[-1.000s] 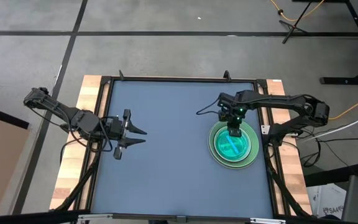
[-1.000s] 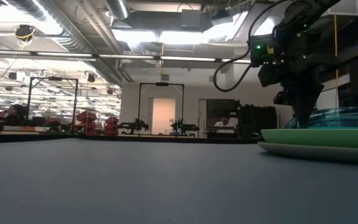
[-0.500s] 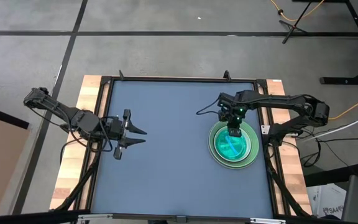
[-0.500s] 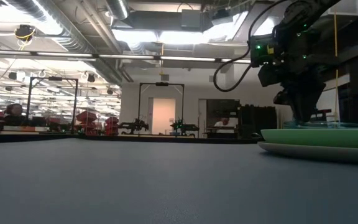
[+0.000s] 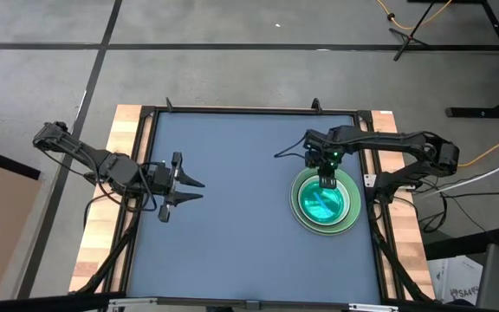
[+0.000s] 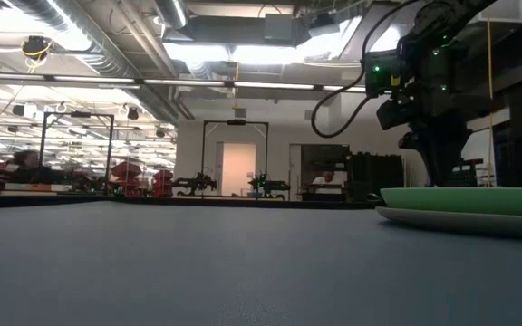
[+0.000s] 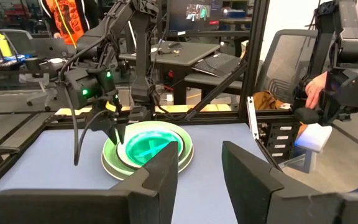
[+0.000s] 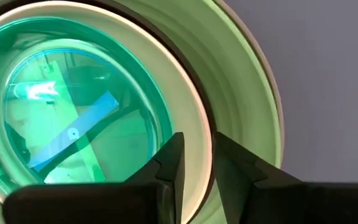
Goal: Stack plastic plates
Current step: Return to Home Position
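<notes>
The plastic plates sit as one stack (image 5: 325, 201) near the table's right edge. A translucent green plate (image 8: 73, 124) lies on top, with a blue shape showing through it. Below it come a white plate (image 8: 194, 115), a thin black rim, a light green plate (image 8: 247, 93) and a grey plate (image 6: 460, 220), which rests on the table. My right gripper (image 8: 196, 149) points down over the stack's far rim, open by a narrow gap, with nothing between its fingers. My left gripper (image 5: 193, 191) hangs open over the table's left side, aimed at the stack (image 7: 148, 149).
The blue table top (image 5: 241, 173) has a dark frame rail around it. Wooden strips (image 5: 102, 251) run along both sides. The room beyond the table holds a desk, an office chair (image 7: 291, 56) and other equipment.
My right gripper has opened slightly and let go of the translucent plate. The plate's raised edge, which stood above the green plate's rim in the low view, has sunk flat into the stack. The left arm has kept still.
</notes>
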